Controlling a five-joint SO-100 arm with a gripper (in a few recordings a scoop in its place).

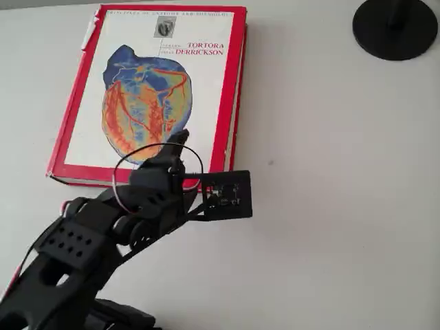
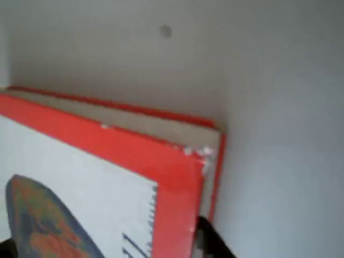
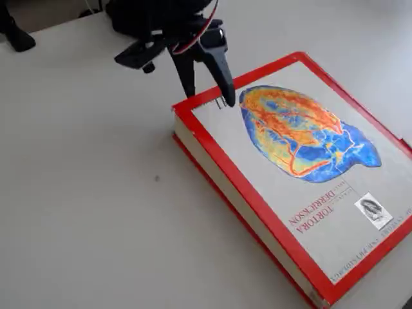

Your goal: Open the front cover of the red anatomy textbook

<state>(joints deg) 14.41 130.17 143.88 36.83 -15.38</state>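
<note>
While the front cover (image 3: pixel 283 161) lies flat and shut, must count the step in hand as getting a fingertip under its free edge. Nearest in the overhead view: black gripper (image 1: pixel 180 141) reaching over the book's near corner, above the lower part of the heart picture (image 1: pixel 146 100). Seen in the fixed view with two dark fingers (image 3: pixel 219 74) pointing down and slightly spread, one tip at or just above the red border by the corner; hard to say if touching. Holding nothing, jaws a little apart.

Next out: the red anatomy textbook (image 1: pixel 237 89) itself, lying on the white counter (image 1: pixel 330 137), spine to the left and cream page block showing along the right side in the overhead view. In the wrist view, cover corner (image 2: pixel 200 153) looks frayed, overhanging the pages slightly — likely a good entry point.

To do well: slide off the cover face toward the page-block side, drop one finger below the cover's overhang, hook under it only, then lift and swing toward the spine in an arc. Should avoid pressing down on the board, or catching pages along with it. Could push the whole book if approached too low.

Farthest: black round base (image 1: pixel 395 27), well apart, no obstacle.
</note>
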